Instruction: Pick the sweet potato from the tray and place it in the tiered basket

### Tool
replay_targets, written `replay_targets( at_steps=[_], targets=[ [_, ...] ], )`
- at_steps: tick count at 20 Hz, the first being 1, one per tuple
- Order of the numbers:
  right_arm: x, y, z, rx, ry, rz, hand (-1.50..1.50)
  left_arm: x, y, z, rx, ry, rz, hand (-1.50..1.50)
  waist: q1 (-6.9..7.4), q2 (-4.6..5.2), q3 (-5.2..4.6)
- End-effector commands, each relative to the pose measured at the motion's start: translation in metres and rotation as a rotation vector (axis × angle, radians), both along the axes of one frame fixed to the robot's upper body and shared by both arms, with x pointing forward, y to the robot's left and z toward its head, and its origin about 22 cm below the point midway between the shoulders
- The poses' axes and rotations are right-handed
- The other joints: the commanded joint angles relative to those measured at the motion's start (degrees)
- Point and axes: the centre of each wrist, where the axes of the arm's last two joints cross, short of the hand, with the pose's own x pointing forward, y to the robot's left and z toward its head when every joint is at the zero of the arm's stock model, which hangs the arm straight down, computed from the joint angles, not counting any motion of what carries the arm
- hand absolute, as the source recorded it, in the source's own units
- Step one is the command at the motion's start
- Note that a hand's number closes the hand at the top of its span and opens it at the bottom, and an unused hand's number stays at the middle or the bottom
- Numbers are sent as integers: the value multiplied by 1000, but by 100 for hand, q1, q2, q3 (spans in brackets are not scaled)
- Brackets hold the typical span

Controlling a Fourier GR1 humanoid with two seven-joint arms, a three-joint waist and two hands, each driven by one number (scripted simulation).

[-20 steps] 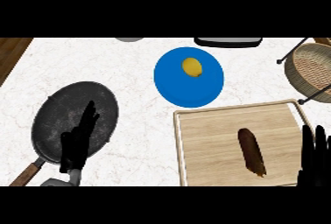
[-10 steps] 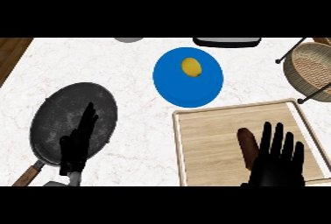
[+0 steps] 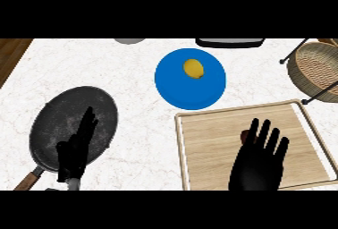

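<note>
Your right hand hovers over the wooden tray, fingers straight and fanned apart, pinching nothing. The sweet potato lies on the tray directly beneath that hand: only a reddish-brown sliver peeks out just beside the fingers, on their left edge. The rest is covered, so you can't read its long axis from here. My guess is that it runs under the palm, roughly in line with the fingers, but treat that as a guess.

That's the relation to play: the target is below you, not ahead, so the call is to come down and close, not to reach.

Your left hand rests far off to the left of the right one, fingers straight, over the dark frying pan. It's well apart from the tray, so this is the right hand's job.

The tiered basket waits up and to the right of the right hand, beyond the tray's far corner.
</note>
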Motion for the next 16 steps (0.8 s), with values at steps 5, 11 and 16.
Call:
replay_targets(
  at_steps=[5, 11, 16],
  targets=[
    [23, 1, 2, -60, 124, -246, -150, -14, 2, -24, 17, 103, 22, 0, -30, 42, -38],
    [31, 3, -2, -60, 158, -251, -150, -20, 10, -22, 3, 107, 13, 0, 5, 29, -34],
    [38, -4, -4, -51, 199, -285, -150, -20, 17, -24, 16, 92, 29, 0, -6, 34, -36]
  ],
)
